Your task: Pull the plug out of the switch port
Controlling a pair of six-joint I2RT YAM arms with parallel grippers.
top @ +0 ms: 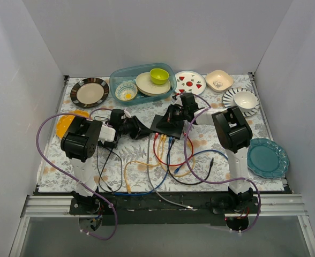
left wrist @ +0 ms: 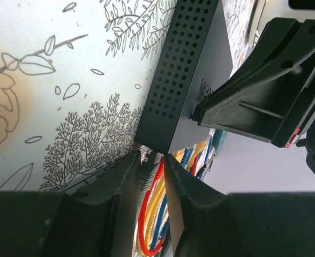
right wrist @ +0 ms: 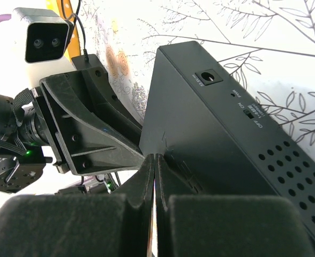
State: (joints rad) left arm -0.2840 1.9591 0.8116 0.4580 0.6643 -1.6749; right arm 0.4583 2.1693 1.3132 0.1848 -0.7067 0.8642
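The switch is a flat black box mid-table, with red, yellow and blue cables running from its near edge. My left gripper is at its left corner. In the left wrist view that gripper is closing on a grey plug with a red cable, right at the switch's socket edge. My right gripper is shut and empty. Its tips press on the switch's top face. The sockets themselves are hidden.
A teal tub with bowls, a striped plate, a strawberry plate and bowls stand at the back. An orange plate lies left, a teal plate right. Loose cables cover the near table.
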